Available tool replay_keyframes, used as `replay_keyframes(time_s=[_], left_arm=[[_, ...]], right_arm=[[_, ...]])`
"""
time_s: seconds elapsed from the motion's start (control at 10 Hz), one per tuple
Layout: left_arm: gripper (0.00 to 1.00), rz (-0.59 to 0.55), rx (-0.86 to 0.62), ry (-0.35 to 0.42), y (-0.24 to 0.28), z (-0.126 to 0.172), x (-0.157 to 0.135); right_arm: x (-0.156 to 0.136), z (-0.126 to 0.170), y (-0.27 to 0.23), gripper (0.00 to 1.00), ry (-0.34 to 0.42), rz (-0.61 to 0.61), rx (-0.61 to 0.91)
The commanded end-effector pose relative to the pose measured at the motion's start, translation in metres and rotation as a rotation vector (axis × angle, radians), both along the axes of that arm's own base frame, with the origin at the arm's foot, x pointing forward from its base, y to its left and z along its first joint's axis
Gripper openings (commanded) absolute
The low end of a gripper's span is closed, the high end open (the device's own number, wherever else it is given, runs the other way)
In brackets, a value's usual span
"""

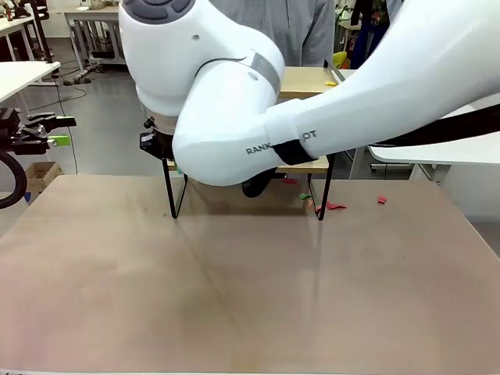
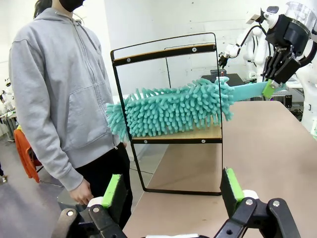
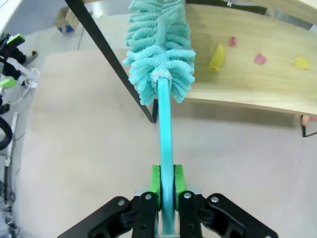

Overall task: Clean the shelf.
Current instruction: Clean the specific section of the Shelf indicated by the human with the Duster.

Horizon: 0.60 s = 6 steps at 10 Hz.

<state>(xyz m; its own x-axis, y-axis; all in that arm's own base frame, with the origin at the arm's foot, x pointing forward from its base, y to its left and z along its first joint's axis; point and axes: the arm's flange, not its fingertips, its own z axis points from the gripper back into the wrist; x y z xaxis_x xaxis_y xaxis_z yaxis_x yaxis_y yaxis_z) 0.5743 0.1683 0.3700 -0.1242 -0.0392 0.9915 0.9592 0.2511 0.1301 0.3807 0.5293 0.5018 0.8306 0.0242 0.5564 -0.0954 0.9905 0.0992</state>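
The shelf (image 2: 163,52) stands on the table, a black frame with two wooden boards; in the front view my right arm covers most of the shelf (image 1: 306,81). A teal fluffy duster (image 2: 173,111) lies with its head on the lower board (image 3: 247,84). My right gripper (image 3: 167,186) is shut on the duster's handle (image 3: 165,134), and the right gripper (image 2: 275,74) shows again in front of the shelf. Small yellow (image 3: 216,57) and pink scraps (image 3: 260,59) lie on that board beside the duster head (image 3: 158,39). My left gripper (image 2: 171,191) stands open and holds nothing, well back from the shelf's near end.
A person in a grey hoodie (image 2: 59,99) stands close behind the shelf, one hand (image 2: 81,192) hanging low. Red scraps (image 1: 336,206) lie on the table (image 1: 234,297) by the shelf's right leg. My left gripper (image 1: 61,131) sits off the table's left edge.
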Motion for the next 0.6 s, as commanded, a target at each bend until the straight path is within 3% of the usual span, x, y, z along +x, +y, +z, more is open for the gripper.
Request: replay_keyframes(time_s=[0.0, 0.5], left_arm=[[1.0, -0.004, 0.004, -0.005, -0.001, 0.002, -0.001], [1.0, -0.004, 0.004, -0.005, -0.001, 0.002, -0.001]], right_arm=[[0.005, 0.003, 0.011, 0.14, -0.014, -0.036, 0.003], [0.009, -0.018, 0.004, 0.14, 0.077, -0.028, -0.018]])
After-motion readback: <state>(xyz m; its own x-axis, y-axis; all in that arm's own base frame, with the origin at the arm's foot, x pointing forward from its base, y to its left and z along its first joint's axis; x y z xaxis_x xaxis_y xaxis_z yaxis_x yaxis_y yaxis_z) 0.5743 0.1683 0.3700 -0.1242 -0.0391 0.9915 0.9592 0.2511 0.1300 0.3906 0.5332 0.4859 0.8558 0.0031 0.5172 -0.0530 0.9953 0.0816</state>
